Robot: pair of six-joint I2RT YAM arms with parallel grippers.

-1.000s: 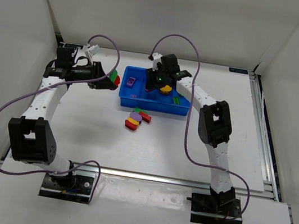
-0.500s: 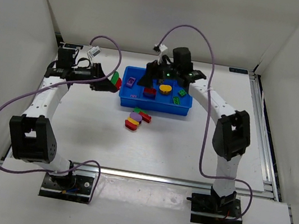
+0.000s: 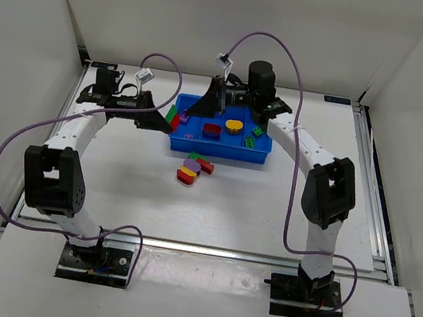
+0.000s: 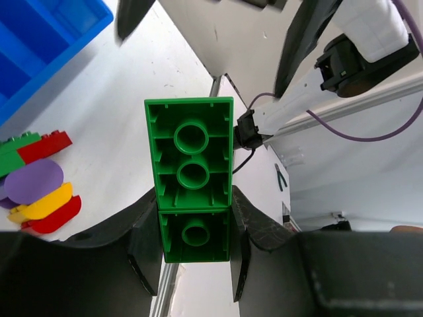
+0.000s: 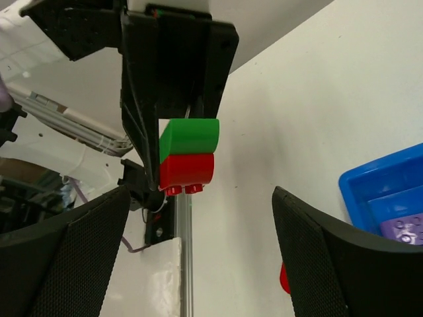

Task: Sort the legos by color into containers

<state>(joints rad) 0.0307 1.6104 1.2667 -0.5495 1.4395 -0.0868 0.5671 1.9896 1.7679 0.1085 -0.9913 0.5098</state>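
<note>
Left hand [image 4: 193,241] pinches a green brick [image 4: 190,152] with a red brick [image 5: 187,170] stuck to it, by the tray's [image 3: 220,154] left edge; right hand [image 5: 198,261] spread, facing them; next, probably: grip red, pull apart, bin each by colour.

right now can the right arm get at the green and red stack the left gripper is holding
Probably yes: the right gripper stands open, aimed straight at the green and red stack in the left gripper, and nothing lies between them.
</note>
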